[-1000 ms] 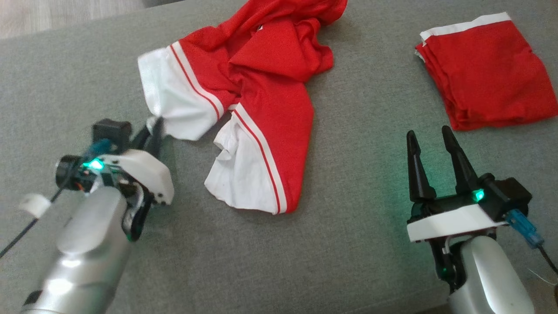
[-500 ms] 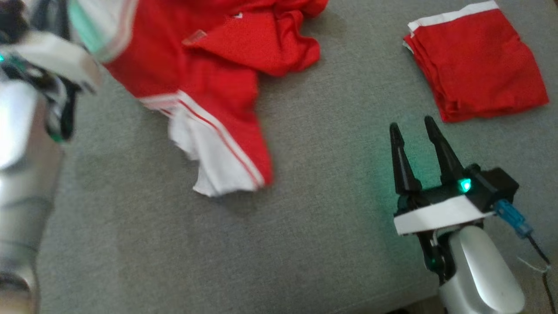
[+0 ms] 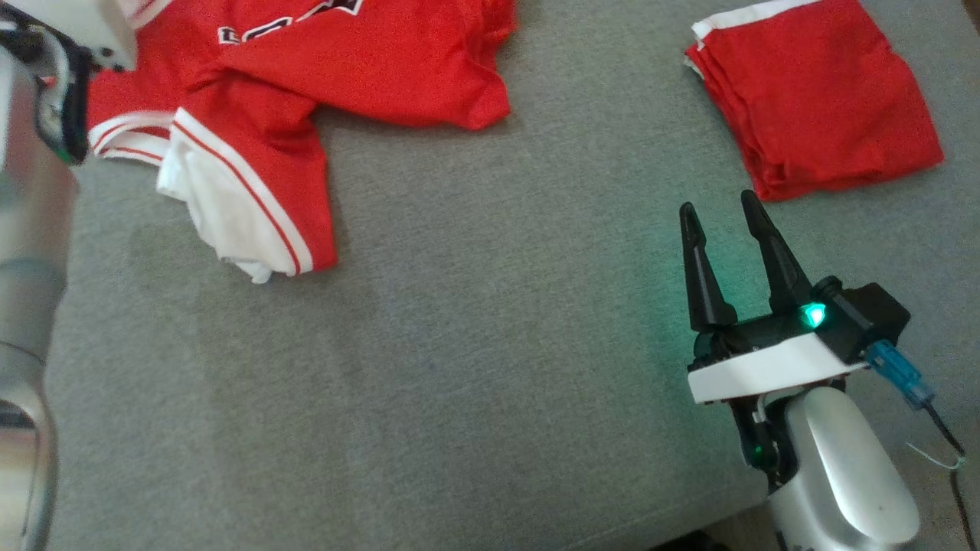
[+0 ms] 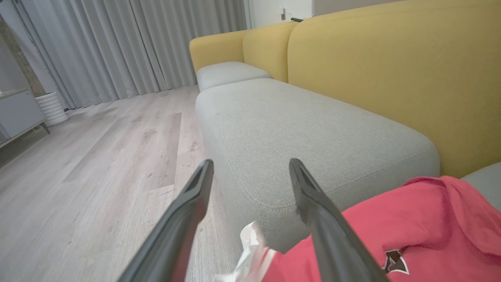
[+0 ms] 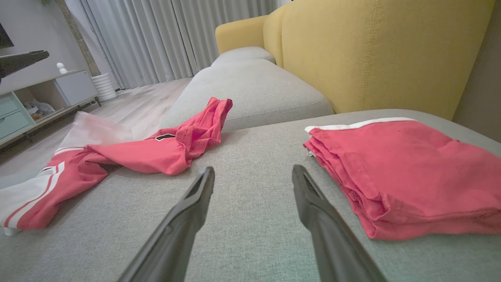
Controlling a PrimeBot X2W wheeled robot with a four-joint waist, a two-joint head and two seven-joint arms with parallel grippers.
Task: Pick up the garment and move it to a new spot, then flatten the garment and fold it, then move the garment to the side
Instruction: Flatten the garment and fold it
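Expect the shirt point(image 3: 306, 84) to be light, limp and quick to bunch; grip a white-banded edge. Lies crumpled on the sofa seat point(image 3: 490, 344), well apart from the folded pile point(image 3: 819, 92). Note left hand point(image 4: 251, 164) and right hand point(image 3: 717, 203) spread wide, empty.

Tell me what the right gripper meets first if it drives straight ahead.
The right gripper would likely meet bare grey cushion, passing between the crumpled jersey and the folded garment; depth is unclear.
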